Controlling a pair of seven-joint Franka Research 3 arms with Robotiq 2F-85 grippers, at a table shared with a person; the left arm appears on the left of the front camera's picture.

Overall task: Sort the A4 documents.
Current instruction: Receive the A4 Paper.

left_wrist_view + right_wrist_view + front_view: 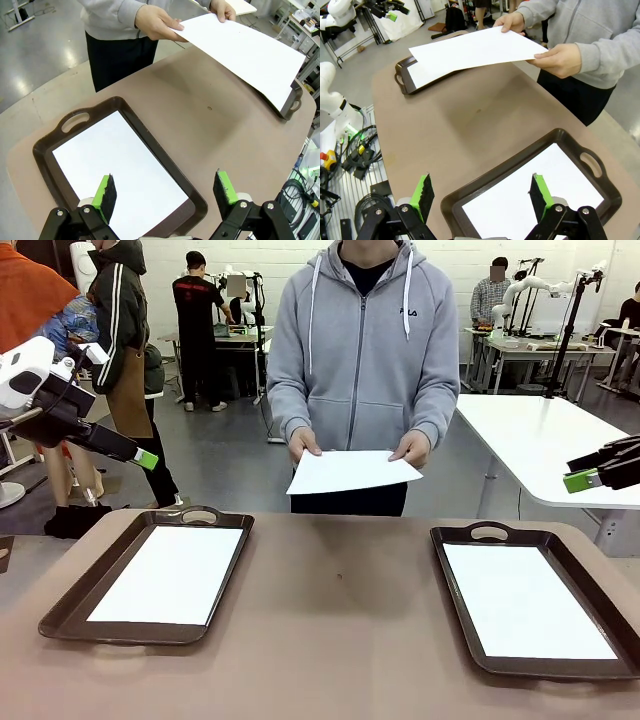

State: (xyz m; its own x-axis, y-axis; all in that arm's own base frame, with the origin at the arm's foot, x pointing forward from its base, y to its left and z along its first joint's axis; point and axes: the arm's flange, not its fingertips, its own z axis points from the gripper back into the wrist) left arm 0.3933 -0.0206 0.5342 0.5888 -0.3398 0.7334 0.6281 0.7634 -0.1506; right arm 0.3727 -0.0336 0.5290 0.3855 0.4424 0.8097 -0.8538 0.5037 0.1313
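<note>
Done: left tray (60, 615) and right tray (455, 590) each hold one sheet.
Left: person's sheet (350, 471), above table's (340, 640) far edge.
My grippers: left gripper (165, 192), right gripper (482, 195) gape empty.

Left hand (165, 192) and right hand (482, 195) both wide open, raised at the table's sides.
</note>
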